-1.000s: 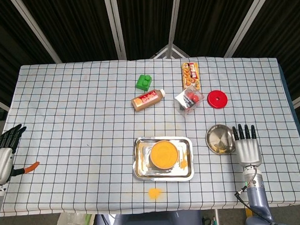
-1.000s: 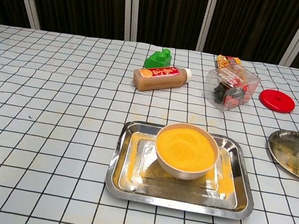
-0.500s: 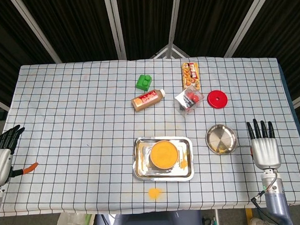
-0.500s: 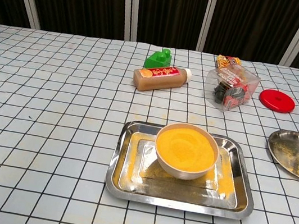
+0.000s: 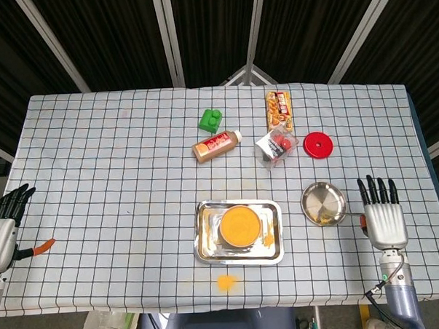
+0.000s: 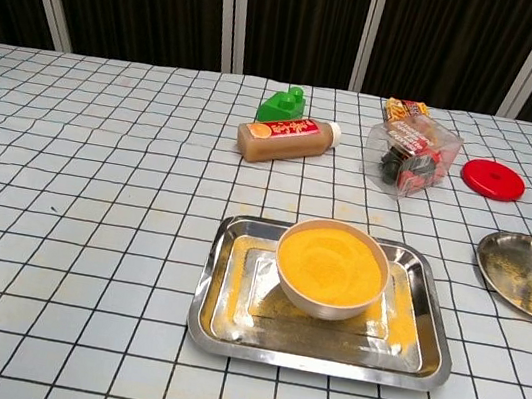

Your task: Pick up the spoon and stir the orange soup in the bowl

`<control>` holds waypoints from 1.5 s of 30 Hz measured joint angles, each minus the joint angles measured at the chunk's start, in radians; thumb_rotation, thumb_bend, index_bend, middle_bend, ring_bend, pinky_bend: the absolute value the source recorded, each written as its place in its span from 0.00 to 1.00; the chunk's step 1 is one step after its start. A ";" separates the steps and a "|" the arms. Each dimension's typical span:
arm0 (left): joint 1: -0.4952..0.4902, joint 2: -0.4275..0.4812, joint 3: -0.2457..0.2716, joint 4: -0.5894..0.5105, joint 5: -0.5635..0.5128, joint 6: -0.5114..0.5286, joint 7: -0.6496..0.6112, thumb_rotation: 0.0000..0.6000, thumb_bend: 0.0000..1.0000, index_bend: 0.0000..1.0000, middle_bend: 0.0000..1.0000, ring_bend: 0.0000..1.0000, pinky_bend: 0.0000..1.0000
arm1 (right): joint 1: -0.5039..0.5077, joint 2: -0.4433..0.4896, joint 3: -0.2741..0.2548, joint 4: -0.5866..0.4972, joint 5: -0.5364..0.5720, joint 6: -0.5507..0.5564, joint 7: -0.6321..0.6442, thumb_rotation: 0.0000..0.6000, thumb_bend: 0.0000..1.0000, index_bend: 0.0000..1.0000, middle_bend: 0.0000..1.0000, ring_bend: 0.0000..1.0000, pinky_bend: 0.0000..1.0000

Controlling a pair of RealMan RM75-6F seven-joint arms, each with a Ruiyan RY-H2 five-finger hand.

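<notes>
A white bowl of orange soup (image 5: 240,225) (image 6: 330,266) stands in a steel tray (image 5: 204,238) (image 6: 231,295) at the front centre. To its right lies a round steel dish (image 5: 323,202) (image 6: 526,271) with orange specks. A thin grey handle (image 5: 353,215), perhaps the spoon, pokes from the dish's right rim toward my right hand (image 5: 382,219); I cannot tell whether they touch. That hand hovers flat, fingers straight and apart. My left hand (image 5: 2,234) is off the table's left edge with its fingers spread, and an orange-tipped piece (image 5: 45,246) juts from its side. The chest view shows neither hand.
At the back stand a green block (image 5: 210,120), a brown bottle lying down (image 5: 216,146), a snack box (image 5: 278,109), a clear tub (image 5: 276,147) and a red lid (image 5: 318,144). An orange spill (image 5: 225,281) marks the cloth in front of the tray.
My right hand has risen a little and is now held beside the steel dish. My left hand has stayed where it was.
</notes>
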 measured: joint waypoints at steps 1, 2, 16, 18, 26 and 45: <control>0.000 0.000 0.000 0.000 -0.001 -0.001 0.000 1.00 0.00 0.00 0.00 0.00 0.00 | 0.004 -0.005 0.003 -0.002 0.002 -0.003 -0.007 1.00 0.46 0.00 0.04 0.00 0.00; 0.000 0.000 0.000 0.001 -0.002 -0.001 0.000 1.00 0.00 0.00 0.00 0.00 0.00 | 0.006 -0.009 0.006 -0.003 0.006 -0.007 -0.014 1.00 0.46 0.00 0.04 0.00 0.00; -0.001 0.003 0.002 0.000 0.003 -0.006 -0.004 1.00 0.00 0.00 0.00 0.00 0.00 | 0.065 -0.122 0.069 0.056 0.181 -0.103 -0.153 1.00 0.32 0.00 0.04 0.00 0.00; -0.002 0.003 0.001 0.000 0.003 -0.007 -0.006 1.00 0.00 0.00 0.00 0.00 0.00 | 0.072 -0.137 0.072 0.069 0.189 -0.110 -0.160 1.00 0.32 0.00 0.04 0.00 0.00; -0.003 0.003 0.001 0.000 -0.001 -0.012 -0.007 1.00 0.00 0.00 0.00 0.00 0.00 | 0.089 -0.168 0.068 0.090 0.190 -0.118 -0.181 1.00 0.32 0.00 0.04 0.00 0.00; -0.001 0.019 0.014 0.002 0.010 -0.020 0.008 1.00 0.00 0.00 0.00 0.00 0.00 | -0.003 0.049 0.012 -0.112 0.047 -0.007 -0.005 1.00 0.32 0.00 0.00 0.00 0.00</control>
